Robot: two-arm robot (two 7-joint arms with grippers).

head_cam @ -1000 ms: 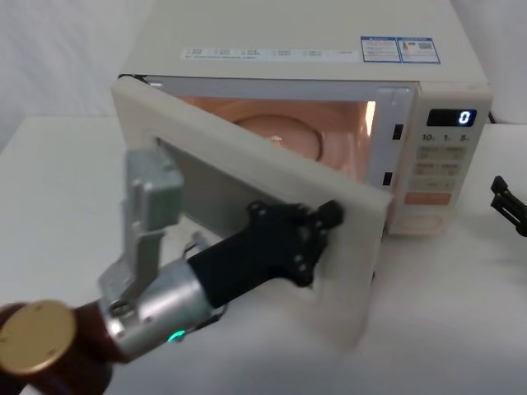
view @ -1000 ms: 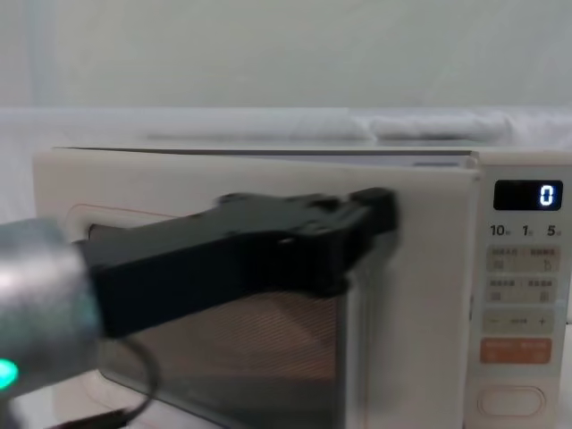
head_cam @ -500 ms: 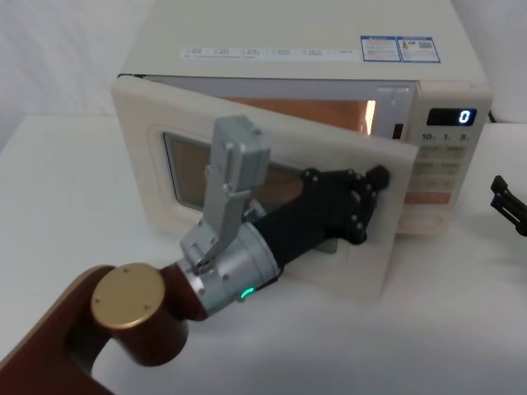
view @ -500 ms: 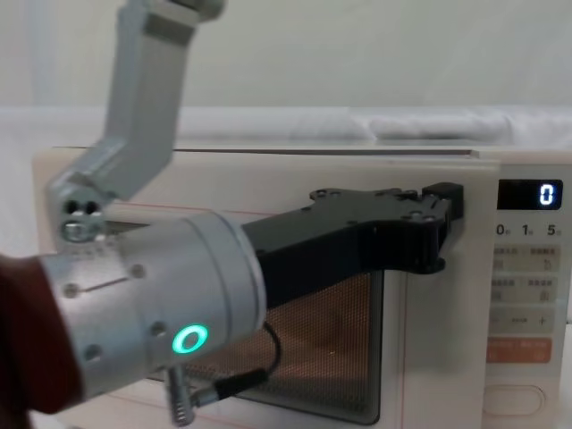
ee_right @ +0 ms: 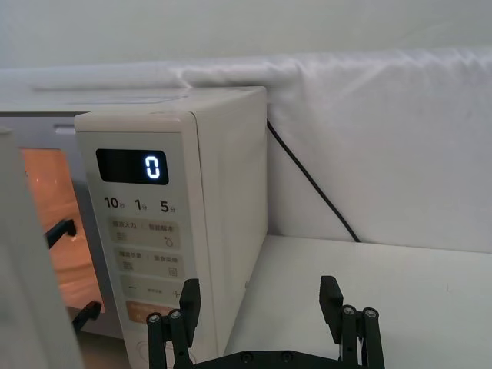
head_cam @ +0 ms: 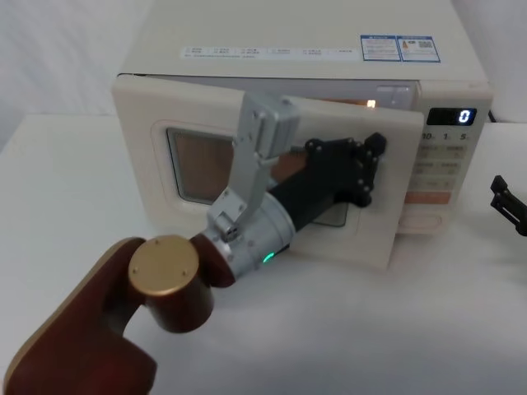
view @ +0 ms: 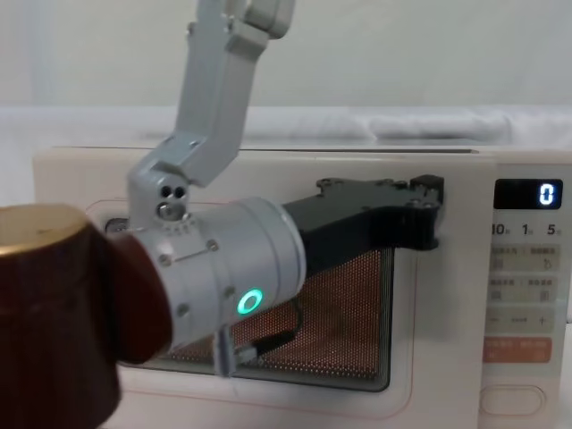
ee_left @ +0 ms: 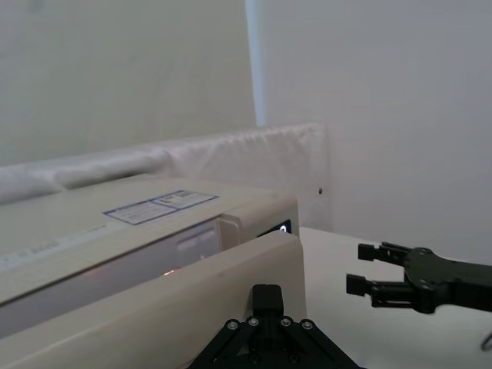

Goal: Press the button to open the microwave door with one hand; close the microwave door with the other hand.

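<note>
White bench, microwave at rear edge | microwave door (head_cam: 387,177) nearly closed | left gripper (head_cam: 362,164) pushes its latch edge, finger state unclear | right gripper (ee_right: 261,327) open, idle beside button (view: 511,401)

A white table (head_cam: 66,189) spreads across the near scene, evenly lit with soft shadows. Behind it at the far side hangs a wrinkled white cloth backdrop (ee_right: 384,138), with a plain pale wall (ee_left: 369,100) above it. A black power cable (ee_right: 307,184) runs down the cloth at the right.
</note>
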